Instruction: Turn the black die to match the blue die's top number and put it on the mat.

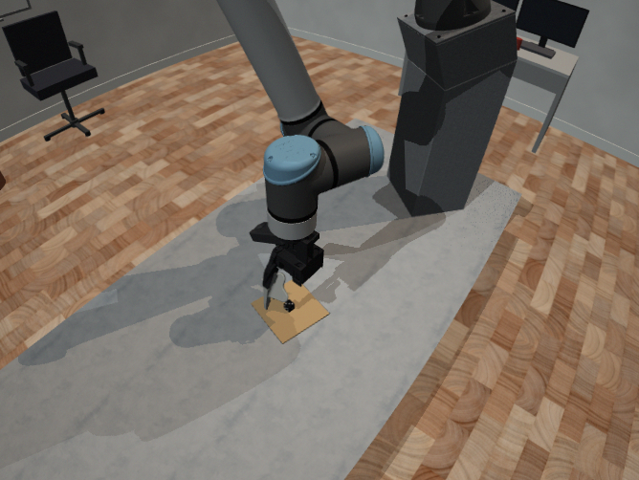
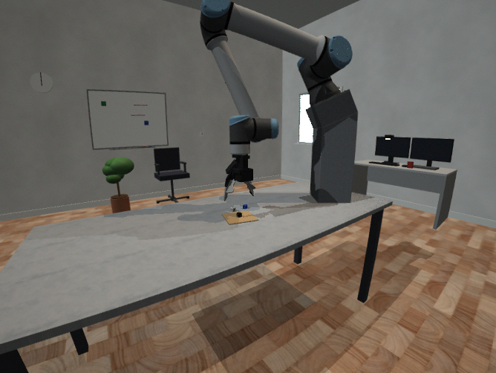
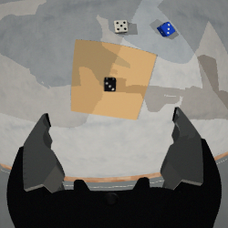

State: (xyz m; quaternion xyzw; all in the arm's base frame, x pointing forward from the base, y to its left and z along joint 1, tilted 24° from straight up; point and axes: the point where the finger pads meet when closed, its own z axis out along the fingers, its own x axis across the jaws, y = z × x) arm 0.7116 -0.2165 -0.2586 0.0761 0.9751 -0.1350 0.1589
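The gripper (image 3: 111,120) hangs above the counter (image 2: 120,256) with its jaws spread wide apart. It holds nothing.

The black die (image 3: 109,84) sits flat near the middle of the tan mat (image 3: 91,64). All of it is on the mat. In the wrist view its top face shows three white dots in a slanted row. The die is below the gripper and not touching it.

Two other dice sit on the gray counter, past the far edge of the mat. The white die (image 3: 120,26) is just beyond the mat's edge. The blue die (image 3: 166,29) is beside the white one, a little apart from it. Both are off the mat. The blue die is turned at an angle, and white dots show on its faces.

Nothing sits between the gripper and the black die. From the top view, one gripper finger (image 1: 274,291) covers part of the mat.

The arm's big dark pedestal (image 1: 449,119) stands on the counter, well apart from the mat. Farther off are a black chair (image 2: 170,168), a small green plant (image 2: 117,170) in a pot, a whiteboard (image 2: 127,119) on the wall, and a desk (image 2: 416,178) with two screens.
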